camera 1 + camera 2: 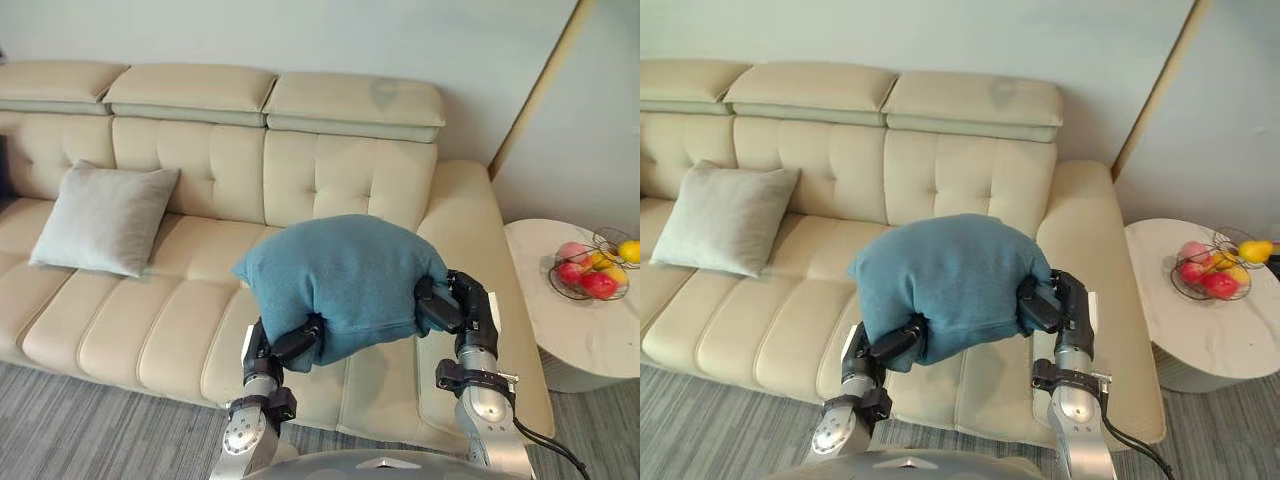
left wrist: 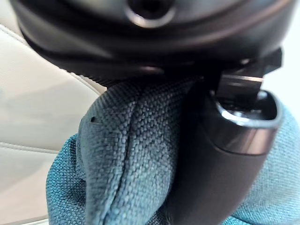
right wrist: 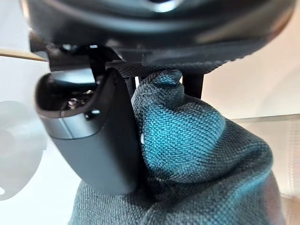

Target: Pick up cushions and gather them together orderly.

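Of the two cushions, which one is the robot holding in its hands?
The teal cushion, gripped on each side by the left hand and right hand. The grey cushion leans untouched against the sofa back at the left.

Beneath the left hand's fingers [image 1: 298, 343] and the right hand's fingers [image 1: 432, 305], and stretching far to their left: cream sofa [image 1: 190, 330] with tufted back and three padded headrests. On its seat, well to the left of the left fingers: grey cushion [image 1: 105, 218], tilted against the backrest. Right of the right fingers, just beside the sofa's arm: round pale side table [image 1: 560, 340] carrying a wire fruit basket [image 1: 556, 287]. On the near side of the fingers, in front of the sofa: grey striped carpet [image 1: 80, 430].
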Motion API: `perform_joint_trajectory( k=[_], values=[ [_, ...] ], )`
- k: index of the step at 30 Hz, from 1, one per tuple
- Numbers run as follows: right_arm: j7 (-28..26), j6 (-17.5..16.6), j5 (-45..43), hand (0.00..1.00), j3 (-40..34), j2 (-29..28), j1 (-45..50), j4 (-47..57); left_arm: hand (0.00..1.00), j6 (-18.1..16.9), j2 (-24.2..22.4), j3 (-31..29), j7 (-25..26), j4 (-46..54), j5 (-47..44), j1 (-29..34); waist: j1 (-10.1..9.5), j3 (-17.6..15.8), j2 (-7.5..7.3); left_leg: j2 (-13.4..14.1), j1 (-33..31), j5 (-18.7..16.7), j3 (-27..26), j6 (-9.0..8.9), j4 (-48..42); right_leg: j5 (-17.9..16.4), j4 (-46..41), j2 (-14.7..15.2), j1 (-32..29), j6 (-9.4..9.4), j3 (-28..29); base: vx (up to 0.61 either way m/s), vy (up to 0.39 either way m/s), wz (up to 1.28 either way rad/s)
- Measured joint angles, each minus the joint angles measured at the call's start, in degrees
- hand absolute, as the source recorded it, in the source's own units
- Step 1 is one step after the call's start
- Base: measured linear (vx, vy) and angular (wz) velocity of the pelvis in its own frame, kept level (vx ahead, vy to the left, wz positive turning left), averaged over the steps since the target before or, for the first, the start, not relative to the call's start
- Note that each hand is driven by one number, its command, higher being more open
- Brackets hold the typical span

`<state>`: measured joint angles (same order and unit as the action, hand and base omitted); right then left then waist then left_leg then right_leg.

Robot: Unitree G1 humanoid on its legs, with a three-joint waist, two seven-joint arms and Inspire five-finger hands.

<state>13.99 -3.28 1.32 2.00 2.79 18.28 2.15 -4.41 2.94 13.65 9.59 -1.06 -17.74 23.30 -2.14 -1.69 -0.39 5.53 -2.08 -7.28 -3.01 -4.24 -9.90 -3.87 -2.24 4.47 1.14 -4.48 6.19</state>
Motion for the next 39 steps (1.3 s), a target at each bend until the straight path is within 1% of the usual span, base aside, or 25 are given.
perform_joint_trajectory(
  k=[2, 6, 9, 10, 11, 12, 13, 15, 17, 18, 19, 20, 21, 22, 23, 24, 25, 27, 28, 29, 31, 32, 34, 35, 39],
  values=[
    [0.18, 0.11, 2.41, 0.0, 0.02, 0.12, -0.18, -1.39, 0.0, 0.02, 0.49, 0.37, 0.22, -1.31, 0.18, -0.2, 0.16, 0.09, -0.15, -0.19, -0.08, 0.62, -1.05, 0.19, 1.0, 1.03, 1.23, 0.34, -0.39, -0.27, 0.75, -0.02, 0.055, -0.21],
    [1.42, 0.81, 5.05, 0.0, 0.29, 0.76, -3.7, -5.01, 0.0, 0.16, 2.3, 1.35, 1.67, -2.21, 0.45, -2.79, 0.14, -0.14, -0.37, -0.37, -2.42, 2.67, -2.5, 0.23, 3.61, 2.61, 1.54, 0.34, -4.65, -0.37, 2.3, -0.05, 0.015, -0.22],
    [3.3, 1.98, 7.31, 0.0, 1.29, 1.3, -8.26, -6.37, 0.0, 0.2, 2.46, 1.28, 4.24, -2.6, 0.91, -7.26, -0.2, -1.02, -0.46, 0.11, -6.67, 3.56, -4.77, 0.15, 3.64, 5.41, 2.29, -0.09, -9.88, -0.21, 4.05, -0.07, 0.03, -0.44],
    [4.74, 2.19, 8.43, 0.0, 1.46, 1.38, -10.2, -6.36, 0.0, 0.23, 2.43, 1.28, 5.39, -2.6, 1.89, -10.31, -0.23, -1.29, -0.6, 0.27, -9.28, 3.93, -5.43, 0.29, 3.2, 6.66, 2.46, -0.19, -12.38, -0.34, 4.24, -0.04, 0.018, -0.25],
    [5.12, 2.25, 8.73, 0.0, 1.46, 1.38, -10.75, -6.36, 0.0, 0.23, 2.43, 1.26, 5.72, -2.6, 2.18, -11.13, -0.26, -1.59, -0.62, 0.32, -9.7, 4.03, -5.65, 0.31, 3.14, 6.94, 2.46, -0.22, -12.81, -0.38, 4.31, -0.06, 0.022, -0.24],
    [6.33, 2.44, 8.87, 0.0, 1.46, 1.43, -12.66, -6.23, 0.0, 0.23, 2.42, 1.24, 6.67, -2.6, 2.68, -13.97, -0.27, -2.56, -0.59, 0.41, -11.19, 4.07, -5.99, 0.35, 2.39, 7.51, 2.36, -0.25, -14.23, -0.53, 4.52, -0.06, 0.019, -0.15],
    [6.98, 2.58, 8.88, 0.0, 1.45, 1.46, -13.46, -6.07, 0.0, 0.24, 2.38, 1.25, 7.07, -2.6, 2.74, -15.38, -0.27, -2.7, -0.58, 0.42, -12.09, 4.13, -6.13, 0.44, 2.11, 7.83, 2.33, -0.25, -15.14, -0.59, 4.63, -0.07, 0.021, -0.14],
    [9.64, 3.33, 8.98, 0.0, 1.46, 1.58, -16.21, -3.22, 0.0, 0.23, 2.17, 1.24, 9.41, -2.59, 3.6, -22.1, -0.36, -3.32, -0.43, 0.41, -16.11, 4.61, -6.23, 0.63, 0.99, 8.53, 1.48, -0.21, -19.1, -0.75, 4.63, -0.09, 0.018, -0.03],
    [11.11, 3.41, 9.37, 0.0, 1.47, 1.52, -17.81, -1.85, 0.0, 0.23, 2.15, 1.24, 10.83, -2.59, 3.88, -25.38, -0.4, -3.91, -0.29, 0.39, -17.53, 4.83, -6.15, 0.64, 0.55, 8.66, 0.93, -0.2, -20.54, -0.89, 4.63, -0.1, 0.014, 0.02],
    [13.17, 3.49, 9.92, 0.0, 1.46, 1.39, -20.84, -1.04, 0.0, 0.23, 2.11, 1.22, 12.9, -2.59, 3.89, -29.95, -0.39, -3.97, -0.23, 0.24, -19.54, 5.43, -6.13, 0.82, 0.5, 8.93, 0.32, -0.13, -22.78, -1.01, 4.63, -0.08, 0.01, 0.02],
    [14.02, 3.62, 9.92, 0.0, 1.45, 1.39, -22.28, -1.01, 0.0, 0.23, 2.1, 1.22, 13.61, -2.59, 3.89, -31.76, -0.38, -3.97, -0.22, 0.19, -20.29, 5.67, -6.08, 0.89, 0.48, 8.98, 0.04, -0.1, -23.61, -1.06, 4.62, -0.07, 0.002, 0.05],
    [15.59, 4.02, 9.93, 0.0, 1.39, 1.4, -25.23, -0.95, 0.0, 0.23, 2.14, 1.23, 14.94, -2.61, 3.92, -35.4, -0.36, -4.01, -0.22, 0.14, -21.61, 6.12, -5.95, 0.87, 0.48, 9.1, -0.38, -0.06, -25.12, -1.14, 4.59, -0.06, -0.006, 0.06],
    [17.51, 4.53, 9.95, 0.0, 1.17, 1.46, -29.96, -0.95, 0.0, 0.21, 2.76, 1.25, 16.7, -2.83, 4.16, -40.99, -0.41, -5.15, -0.2, 0.15, -22.68, 6.73, -5.86, 0.75, 0.5, 9.64, -0.34, 0.03, -26.16, -1.23, 4.58, -0.08, -0.004, 0.06],
    [18.17, 4.53, 9.96, 0.0, 0.93, 1.54, -31.87, -0.96, 0.0, 0.2, 3.17, 1.24, 17.43, -3.09, 4.31, -43.34, -0.43, -5.81, -0.14, 0.15, -22.98, 7.01, -5.78, 0.79, 0.51, 9.83, -0.33, 0.11, -26.4, -1.2, 4.54, -0.09, -0.003, 0.07],
    [20.82, 4.62, 10.07, 0.0, -0.13, 1.81, -38.36, -1.47, 0.0, -0.07, 4.73, 1.29, 19.71, -5.18, 4.58, -51.5, -0.45, -6.98, -0.02, 0.14, -24.84, 7.95, -5.59, 0.75, 0.77, 10.68, -0.09, 0.26, -28.21, -1.31, 4.47, -0.08, -0.002, 0.07],
    [22.25, 4.62, 10.43, 0.0, -0.94, 2.09, -43.24, -2.81, 0.0, -0.26, 6.07, 1.28, 20.73, -7.41, 4.61, -57.23, -0.52, -7.87, -0.02, 0.11, -25.88, 8.69, -5.55, 0.79, 1.16, 11.39, 0.35, 0.29, -29.15, -1.31, 4.47, -0.08, -0.006, 0.06],
    [22.88, 4.62, 10.47, 1.0, -1.21, 2.36, -45.52, -3.66, 1.0, -0.41, 6.71, 1.27, 21.15, -8.47, 4.61, -59.71, -0.46, -8.39, -0.02, 0.07, -26.12, 9.12, -5.49, 0.8, 1.5, 11.83, 0.71, 0.32, -29.38, -1.36, 4.44, -0.06, 0.0, 0.07],
    [25.77, 4.67, 11.81, 1.0, -2.88, 4.76, -58.98, -12.32, 1.0, -1.33, 9.39, 1.12, 22.81, -16.33, 4.93, -73.26, -0.16, -10.44, -0.04, -0.65, -27.19, 12.16, -5.3, 0.75, 4.91, 14.57, 3.84, 0.59, -30.42, -1.5, 4.33, -0.04, 0.008, 0.09],
    [26.06, 4.72, 12.18, 1.0, -3.14, 5.18, -61.18, -13.89, 1.0, -1.39, 9.68, 1.08, 22.98, -17.49, 4.99, -75.24, -0.11, -10.97, 0.0, -0.73, -27.19, 12.55, -5.28, 0.73, 5.37, 14.95, 4.25, 0.65, -30.44, -1.51, 4.33, -0.02, 0.014, 0.06],
    [26.84, 4.88, 12.24, 1.0, -3.43, 6.62, -66.67, -17.97, 1.0, -1.52, 10.31, 0.69, 23.36, -20.65, 5.64, -80.29, 0.13, -12.65, 0.03, -0.94, -27.2, 13.58, -5.15, 0.74, 6.65, 15.87, 5.3, 0.79, -30.5, -1.55, 4.28, -0.02, 0.016, 0.05],
    [27.77, 5.45, 12.24, 1.0, -3.69, 8.03, -73.67, -22.92, 1.0, -1.71, 10.68, -0.63, 24.08, -25.01, 7.15, -86.42, 0.65, -14.6, 0.02, -1.19, -27.61, 15.2, -4.77, 0.71, 8.56, 16.9, 6.42, 0.93, -31.15, -1.59, 3.99, 0.0, 0.025, 0.12],
    [28.76, 5.77, 12.24, 1.0, -3.74, 8.91, -78.78, -26.82, 1.0, -1.79, 10.89, -2.36, 24.92, -29.52, 8.45, -91.38, 1.16, -15.71, 0.08, -1.3, -28.67, 16.53, -4.27, 0.61, 10.15, 17.57, 7.04, 0.92, -32.4, -1.66, 3.62, 0.02, 0.032, 0.15],
    [28.94, 5.95, 12.21, 1.0, -4.57, 9.26, -83.79, -31.11, 1.0, -1.75, 10.89, -4.59, 25.24, -34.61, 8.94, -95.76, 1.48, -17.28, 0.13, -1.29, -29.16, 17.72, -4.2, 0.54, 11.64, 17.97, 7.02, 0.79, -33.54, -1.61, 3.56, 0.06, 0.047, 0.07],
    [28.61, 6.34, 11.77, 1.0, -5.87, 8.94, -87.65, -36.29, 1.0, -1.47, 10.68, -6.72, 25.21, -40.21, 8.84, -98.8, 1.72, -17.74, 0.09, -1.29, -30.13, 18.13, -4.2, 0.48, 12.17, 18.14, 7.02, 0.77, -34.72, -1.66, 3.54, 0.1, 0.071, 0.03],
    [24.7, 6.96, 4.61, 1.0, -7.1, 9.07, -90.78, -43.82, 1.0, 1.02, 9.85, -11.46, 22.76, -49.45, 6.61, -101.04, 2.06, -17.81, 0.09, -1.16, -32.73, 18.14, -3.71, 0.48, 12.15, 18.17, 7.02, 0.77, -36.93, -1.65, 2.69, 0.12, 0.086, 0.07]
  ],
)
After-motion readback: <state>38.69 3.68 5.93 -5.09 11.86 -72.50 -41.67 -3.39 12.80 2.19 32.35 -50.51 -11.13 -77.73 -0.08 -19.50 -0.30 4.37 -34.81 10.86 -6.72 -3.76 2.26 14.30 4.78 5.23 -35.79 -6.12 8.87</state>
